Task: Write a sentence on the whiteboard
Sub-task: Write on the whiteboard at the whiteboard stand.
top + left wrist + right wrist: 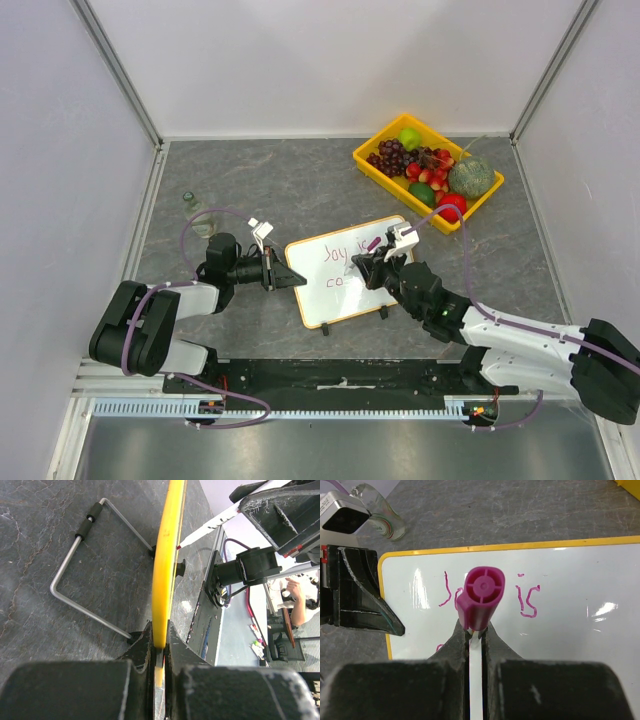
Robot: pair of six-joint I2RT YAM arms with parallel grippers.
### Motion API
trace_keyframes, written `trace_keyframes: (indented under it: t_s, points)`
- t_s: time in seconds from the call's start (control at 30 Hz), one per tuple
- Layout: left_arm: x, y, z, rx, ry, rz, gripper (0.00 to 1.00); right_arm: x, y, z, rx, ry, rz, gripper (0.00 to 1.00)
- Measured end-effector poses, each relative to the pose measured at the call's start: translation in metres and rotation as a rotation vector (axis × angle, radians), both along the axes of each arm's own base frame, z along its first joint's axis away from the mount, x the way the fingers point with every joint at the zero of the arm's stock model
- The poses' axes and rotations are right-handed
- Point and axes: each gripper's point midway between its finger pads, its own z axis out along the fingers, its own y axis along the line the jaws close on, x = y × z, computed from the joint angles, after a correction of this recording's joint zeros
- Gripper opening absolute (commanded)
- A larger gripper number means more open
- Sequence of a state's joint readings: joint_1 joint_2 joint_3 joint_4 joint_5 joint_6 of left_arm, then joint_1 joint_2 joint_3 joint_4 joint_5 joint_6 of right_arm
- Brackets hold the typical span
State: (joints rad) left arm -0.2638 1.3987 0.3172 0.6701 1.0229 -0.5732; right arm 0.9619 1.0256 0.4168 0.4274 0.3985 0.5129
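From above, a small glossy white rectangular whiteboard [350, 295] with a thin yellowish frame stands propped near the middle of the grey marbled table [260, 180], nearer than and left of a yellow plastic tray [400, 190] of fruit at the far right. The pinkish-red handwritten sentence [343, 255] so far reads "Joy is" on the far line and "co" on the near one. The left gripper [280, 273] is pinched tight on the board's left edge. The right gripper [368, 265], over the board's right half, is closed round a marker [372, 243] with a magenta cap end. A clear glass bottle [197, 212] stands to the far left, well apart from the board.

In the left wrist view the whiteboard [167, 555] shows edge-on, its yellow rim running up from between the left gripper [160, 635], whose jaws press on both faces. A bent metal wire stand [85, 580] with a black sleeve lies on the table behind the board. The marker's [205, 529] white barrel slants down toward the board's front.

In the right wrist view the right gripper [476, 635] has its jaws nearly together, clamping the marker [481, 597], whose round magenta end hides part of the first word. On the whiteboard [570, 640], "is" of the sentence [527, 600] is clear. The left gripper [385, 622] touches the board's left edge, with the bottle [380, 512] beyond it.
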Motion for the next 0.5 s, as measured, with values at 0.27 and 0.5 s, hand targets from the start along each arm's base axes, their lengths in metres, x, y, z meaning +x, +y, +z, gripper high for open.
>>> trace_keyframes:
  t_s: [0.27, 0.5]
  points:
    - [0.0003, 0.0001, -0.0001, 0.0, 0.001, 0.0, 0.02, -0.0023, 0.0019, -0.0033, 0.022, 0.011, 0.015, 0.0]
    - [0.0002, 0.0001, -0.0003, 0.0, 0.002, 0.0, 0.02, -0.0041, 0.0011, -0.006, 0.023, 0.015, 0.02, 0.0]
